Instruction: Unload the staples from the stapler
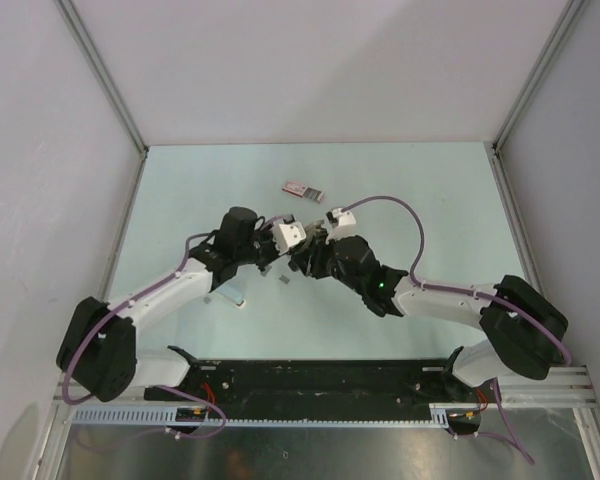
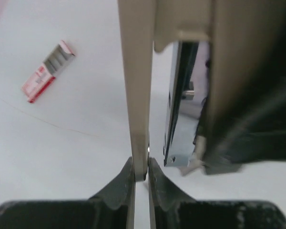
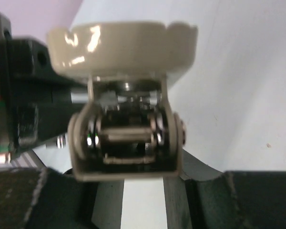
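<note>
The stapler (image 1: 292, 236) is cream-coloured with a metal magazine, and both grippers hold it above the table's middle. My left gripper (image 2: 141, 174) is shut on its thin cream top arm (image 2: 139, 86), seen edge-on. The metal magazine (image 2: 181, 119) hangs open to the right of that arm. My right gripper (image 3: 133, 191) is shut on the stapler's hinge end (image 3: 126, 138), under the cream cap (image 3: 124, 45). A tiny grey piece (image 1: 283, 280) lies on the table just below the grippers; I cannot tell whether it is staples.
A small flat pink-and-white box (image 1: 303, 189) with darker lines lies on the table beyond the grippers; it also shows in the left wrist view (image 2: 48, 70). Grey walls close the table at the left, right and back. A black rail (image 1: 310, 378) runs along the near edge.
</note>
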Controlling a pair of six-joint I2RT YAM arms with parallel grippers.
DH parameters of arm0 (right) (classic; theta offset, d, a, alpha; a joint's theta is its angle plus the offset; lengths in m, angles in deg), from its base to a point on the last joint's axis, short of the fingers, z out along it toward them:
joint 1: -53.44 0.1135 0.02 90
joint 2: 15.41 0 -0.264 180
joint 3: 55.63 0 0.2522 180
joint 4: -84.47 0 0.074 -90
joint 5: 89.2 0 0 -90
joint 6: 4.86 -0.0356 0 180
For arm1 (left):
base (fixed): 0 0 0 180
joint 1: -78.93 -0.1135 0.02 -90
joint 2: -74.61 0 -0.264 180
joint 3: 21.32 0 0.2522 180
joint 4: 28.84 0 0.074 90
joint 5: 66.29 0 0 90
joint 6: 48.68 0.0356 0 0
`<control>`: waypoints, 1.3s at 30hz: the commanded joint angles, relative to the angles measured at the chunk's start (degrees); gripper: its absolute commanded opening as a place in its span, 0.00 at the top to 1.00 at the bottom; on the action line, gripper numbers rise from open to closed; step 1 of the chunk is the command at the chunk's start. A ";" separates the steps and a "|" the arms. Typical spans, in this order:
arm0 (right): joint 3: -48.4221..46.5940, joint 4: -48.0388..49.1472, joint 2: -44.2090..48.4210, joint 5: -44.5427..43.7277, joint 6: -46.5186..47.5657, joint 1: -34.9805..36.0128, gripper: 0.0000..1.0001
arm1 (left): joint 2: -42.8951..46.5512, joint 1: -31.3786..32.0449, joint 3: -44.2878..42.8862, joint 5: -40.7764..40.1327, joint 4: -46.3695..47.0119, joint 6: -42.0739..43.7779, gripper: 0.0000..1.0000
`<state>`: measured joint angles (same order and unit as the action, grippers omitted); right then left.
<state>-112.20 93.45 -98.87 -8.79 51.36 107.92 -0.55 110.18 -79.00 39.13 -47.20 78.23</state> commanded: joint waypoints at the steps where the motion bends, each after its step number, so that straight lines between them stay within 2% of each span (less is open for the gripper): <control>1: -5.12 10.70 -0.66 0.94 -6.24 -0.39 1.00 | 3.11 0.13 -3.15 12.35 -6.77 -11.41 0.95; 3: -6.62 11.50 -2.06 1.40 -6.86 -0.48 1.00 | 3.33 0.13 -2.67 15.03 -8.26 -13.26 0.91; 4: -7.30 11.61 -2.72 1.41 -6.97 -0.54 1.00 | 3.52 0.09 -2.27 15.89 -8.69 -14.10 0.85; 8: -10.18 8.86 -4.77 0.59 -5.92 -0.69 1.00 | 5.56 -1.88 -1.28 16.74 -9.09 -17.91 0.48; 10: -12.06 5.70 -5.48 -0.27 -4.60 -1.08 1.00 | 6.87 -4.90 -1.90 17.82 -9.10 -19.44 0.40; 16: -17.13 -1.02 -7.44 -3.15 0.16 -2.46 1.00 | 8.11 -18.55 -6.62 24.54 -9.16 -25.07 0.36; 24: -29.54 -14.93 -14.81 -5.63 10.00 -4.32 1.00 | 7.12 -31.75 -8.66 31.96 -9.54 -30.41 0.35; 25: -31.11 -16.90 -15.95 -5.93 10.90 -4.52 1.00 | 7.17 -32.90 -8.65 32.70 -9.68 -31.02 0.31; 27: -33.77 -19.81 -18.05 -6.45 12.59 -4.79 1.00 | 7.25 -34.12 -8.57 33.92 -10.28 -32.12 0.23; 29: -35.99 -21.55 -19.94 -6.77 14.16 -4.83 1.00 | 7.36 -34.53 -8.23 34.75 -10.88 -33.01 0.20; 33: -42.96 -27.89 -25.54 -7.31 17.21 -4.51 1.00 | 7.30 -34.62 -7.30 34.63 -11.38 -33.38 0.20; 39: -59.23 -39.34 -37.69 -7.97 22.34 -3.20 1.00 | 7.85 -34.71 -6.30 32.76 -11.96 -32.89 0.21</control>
<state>-161.29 59.31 -132.46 -15.02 68.64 103.57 5.64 75.84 -85.76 70.89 -58.48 46.84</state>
